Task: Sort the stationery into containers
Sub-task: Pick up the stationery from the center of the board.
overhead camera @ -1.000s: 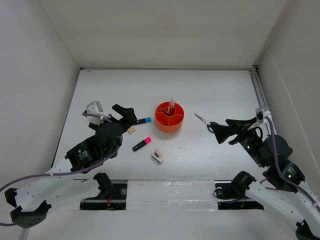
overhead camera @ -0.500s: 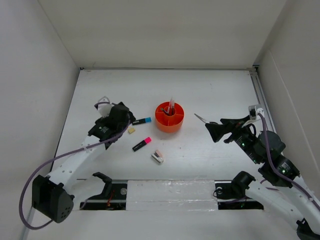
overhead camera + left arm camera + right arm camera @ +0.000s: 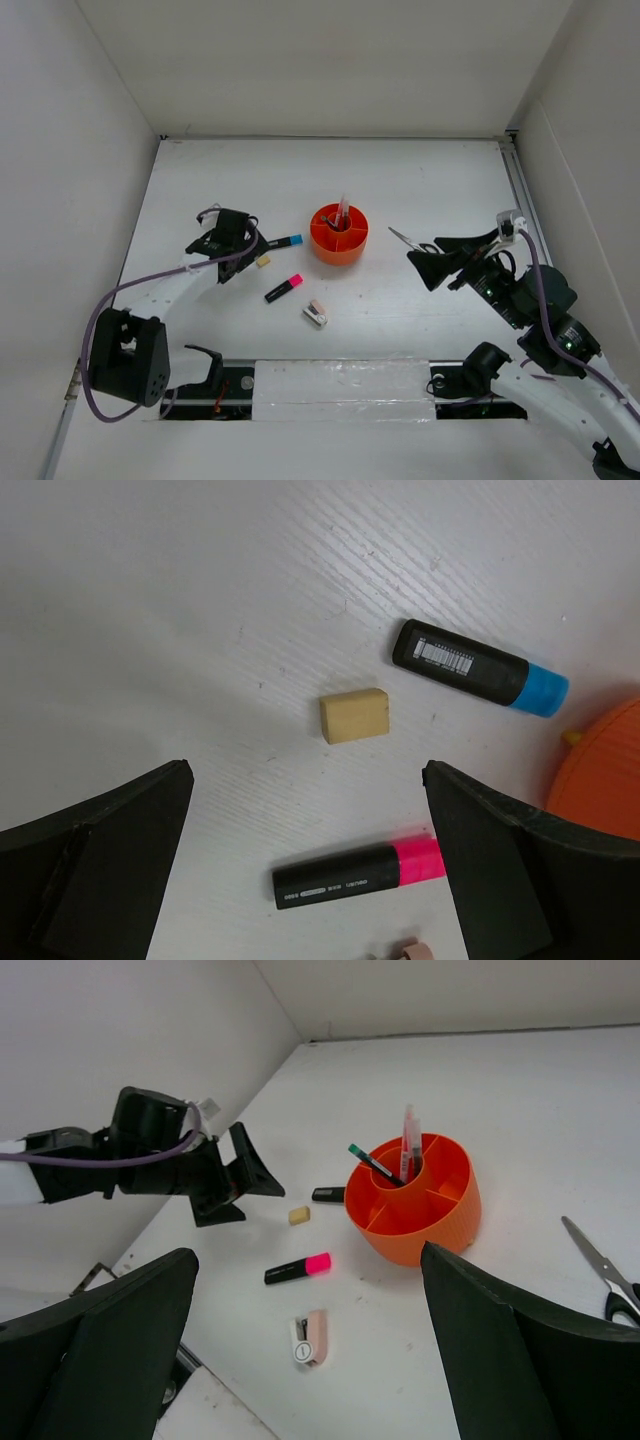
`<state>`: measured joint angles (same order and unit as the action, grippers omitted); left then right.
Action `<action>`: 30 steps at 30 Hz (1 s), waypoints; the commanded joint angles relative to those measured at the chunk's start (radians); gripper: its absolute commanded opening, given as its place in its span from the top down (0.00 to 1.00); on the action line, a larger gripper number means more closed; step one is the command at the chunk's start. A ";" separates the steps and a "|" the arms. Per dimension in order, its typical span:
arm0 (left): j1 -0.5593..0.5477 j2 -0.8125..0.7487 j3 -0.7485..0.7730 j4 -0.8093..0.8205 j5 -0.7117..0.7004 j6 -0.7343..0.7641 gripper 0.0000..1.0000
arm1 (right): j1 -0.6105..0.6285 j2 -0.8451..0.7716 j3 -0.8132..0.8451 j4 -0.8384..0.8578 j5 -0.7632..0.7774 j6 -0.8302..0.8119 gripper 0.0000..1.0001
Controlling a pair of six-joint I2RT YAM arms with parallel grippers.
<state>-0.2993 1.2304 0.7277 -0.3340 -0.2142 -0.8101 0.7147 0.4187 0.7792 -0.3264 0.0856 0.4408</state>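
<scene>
The orange organiser [image 3: 339, 233] stands mid-table with a pink pen and thin black pens [image 3: 405, 1153] in its central cup. On the table to its left lie the blue-capped marker [image 3: 285, 241], the tan eraser [image 3: 263, 261], the pink-capped marker [image 3: 284, 288] and the pink-white clip piece [image 3: 316, 314]. My left gripper [image 3: 240, 250] is open and empty, hovering just left of the eraser [image 3: 354, 715]. The black-handled scissors [image 3: 405, 238] lie right of the organiser. My right gripper [image 3: 425, 258] is open and empty above their handles.
White walls close in the table on the left, back and right. A metal rail [image 3: 520, 190] runs along the right edge. In the right wrist view the left arm [image 3: 170, 1165] stands close to the eraser [image 3: 299, 1215] and markers.
My left arm has stretched out and dropped lower, and its gripper now sits close beside the eraser. My right gripper has shifted slightly left over the scissors. The stationery has not moved.
</scene>
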 commanded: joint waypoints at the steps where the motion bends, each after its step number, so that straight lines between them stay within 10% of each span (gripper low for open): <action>1: 0.002 0.047 0.032 0.039 0.027 0.031 0.00 | 0.006 -0.011 -0.006 0.076 -0.050 -0.011 0.01; 30: -0.040 0.300 0.187 -0.013 0.042 0.072 0.34 | 0.006 -0.063 -0.024 0.069 -0.078 -0.048 0.01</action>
<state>-0.3367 1.5505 0.8974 -0.3191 -0.1699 -0.7513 0.7147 0.3603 0.7517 -0.2958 0.0116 0.4129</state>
